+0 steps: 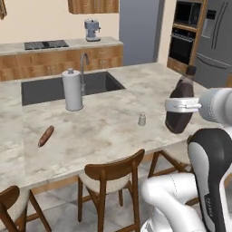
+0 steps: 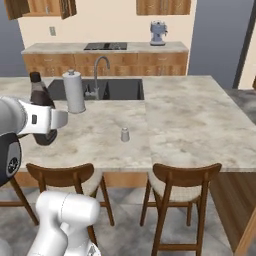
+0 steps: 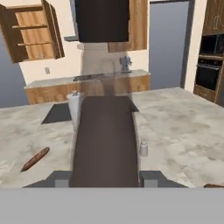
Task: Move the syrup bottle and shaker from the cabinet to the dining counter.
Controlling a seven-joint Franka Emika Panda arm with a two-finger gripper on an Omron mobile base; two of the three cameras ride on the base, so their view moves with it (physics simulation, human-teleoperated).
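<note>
**Operator:** Hand view status: what does the gripper (image 3: 105, 177) carry?

**Technician:** The syrup bottle (image 3: 105, 140). The dark brown body rises between the two fingers, which are pinched against its lower sides. In the left base view the gripper (image 1: 180, 107) clasps the same bottle (image 1: 180, 108) around its middle, cap uppermost, over the near edge of the dining counter (image 1: 108, 131). Whether the base touches the marble cannot be determined.

**Operator:** Shaker location?

**Technician:** The shaker (image 1: 142, 119) stands upright on the counter, apart from the bottle, toward the sink (image 1: 50, 88). The right base view confirms: shaker (image 2: 125, 134) near the counter's front edge, bottle (image 2: 42, 112) well to its side.

**Operator:** Cabinet condition?

**Technician:** The cabinet (image 3: 30, 33) hangs on the far wall with its doors swung open, wood shelves exposed.

**Operator:** Other items on the counter?

**Technician:** A paper-towel roll (image 1: 72, 89) on a stand beside the faucet (image 1: 84, 68), and a brown sausage-shaped item (image 1: 45, 135) lying flat, well apart from the shaker. Wooden stools (image 1: 113, 181) sit beneath the near edge.
</note>
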